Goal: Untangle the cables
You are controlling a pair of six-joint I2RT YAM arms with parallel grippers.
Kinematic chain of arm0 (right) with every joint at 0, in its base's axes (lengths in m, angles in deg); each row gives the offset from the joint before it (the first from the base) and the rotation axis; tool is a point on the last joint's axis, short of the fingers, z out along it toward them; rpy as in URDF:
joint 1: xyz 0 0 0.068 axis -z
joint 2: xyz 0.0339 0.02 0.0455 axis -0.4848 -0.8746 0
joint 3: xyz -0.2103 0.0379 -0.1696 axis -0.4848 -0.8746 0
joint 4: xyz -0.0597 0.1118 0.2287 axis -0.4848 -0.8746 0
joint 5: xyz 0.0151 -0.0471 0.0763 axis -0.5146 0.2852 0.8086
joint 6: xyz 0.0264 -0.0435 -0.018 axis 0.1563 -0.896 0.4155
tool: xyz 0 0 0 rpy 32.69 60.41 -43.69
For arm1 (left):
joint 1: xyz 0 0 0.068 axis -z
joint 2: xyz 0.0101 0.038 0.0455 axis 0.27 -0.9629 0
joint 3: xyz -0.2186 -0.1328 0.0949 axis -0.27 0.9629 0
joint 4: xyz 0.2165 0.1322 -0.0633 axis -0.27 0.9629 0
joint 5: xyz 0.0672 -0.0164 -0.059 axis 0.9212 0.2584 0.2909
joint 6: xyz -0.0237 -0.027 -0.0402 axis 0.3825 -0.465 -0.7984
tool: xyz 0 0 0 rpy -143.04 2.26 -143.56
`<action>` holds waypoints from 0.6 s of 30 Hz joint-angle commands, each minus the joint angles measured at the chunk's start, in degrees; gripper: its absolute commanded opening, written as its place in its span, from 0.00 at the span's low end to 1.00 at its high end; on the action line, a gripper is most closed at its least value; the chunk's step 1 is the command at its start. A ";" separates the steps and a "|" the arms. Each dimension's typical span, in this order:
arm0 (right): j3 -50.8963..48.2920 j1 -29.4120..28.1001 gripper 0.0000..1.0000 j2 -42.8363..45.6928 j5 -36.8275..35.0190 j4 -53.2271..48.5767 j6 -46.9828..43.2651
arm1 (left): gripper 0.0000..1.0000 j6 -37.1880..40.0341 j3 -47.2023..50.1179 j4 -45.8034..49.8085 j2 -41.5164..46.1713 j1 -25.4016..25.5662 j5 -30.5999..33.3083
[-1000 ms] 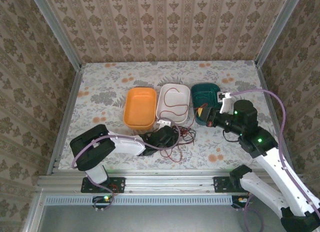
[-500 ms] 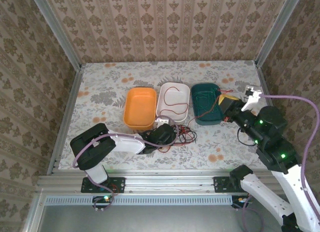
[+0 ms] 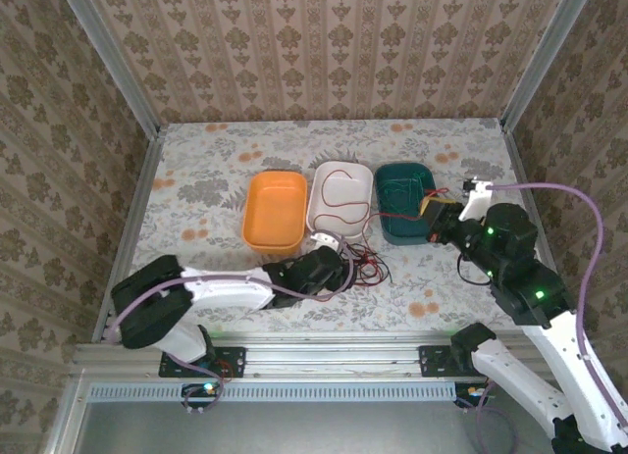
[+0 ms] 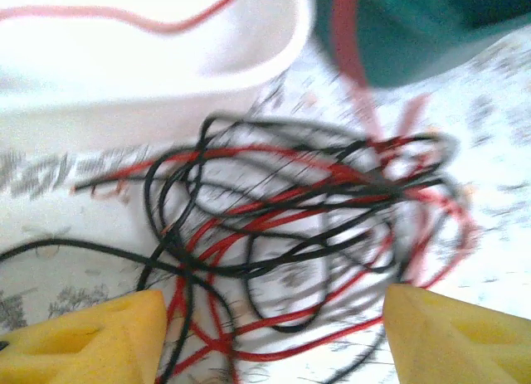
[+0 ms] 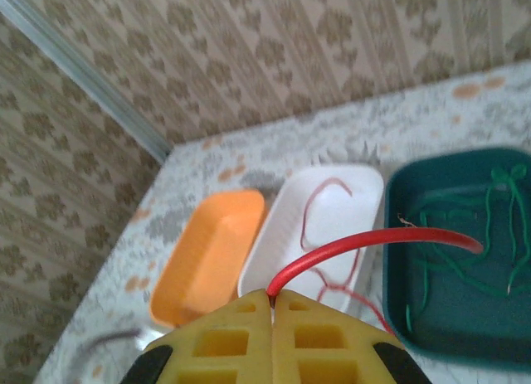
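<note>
White arms (image 3: 564, 348), lavender hoses (image 3: 587, 240) (yellow pads (image 5: 224, 341))

The red cable (image 5: 373, 239) is arching out from between the right gripper's (image 5: 272, 305) pressed-together pads. Lower down it is knotting with the black cable (image 4: 249, 272), both lying in tangled loops just ahead of the left gripper's (image 4: 274, 334) spread fingers. The green cable (image 5: 425, 268) is lying loosely coiled beyond the right gripper, to its right.

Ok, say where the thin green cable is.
Right wrist view: the thin green cable lies inside the dark green plastic tray, rightmost of three, beside the white plastic tray.
</note>
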 commanded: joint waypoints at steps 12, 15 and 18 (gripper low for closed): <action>3.25 2.37 0.00 3.11 8.44 -1.57 -0.86 | 0.76 21.38 -13.37 -2.01 -3.76 -3.63 -3.19; 5.68 2.68 0.00 3.42 8.61 -4.76 -1.57 | 0.74 20.88 -15.78 -3.60 -7.55 -5.40 -2.85; 6.64 2.81 0.00 4.01 9.17 -5.35 -1.59 | 0.73 20.89 -18.96 -2.69 -11.05 -6.39 -0.79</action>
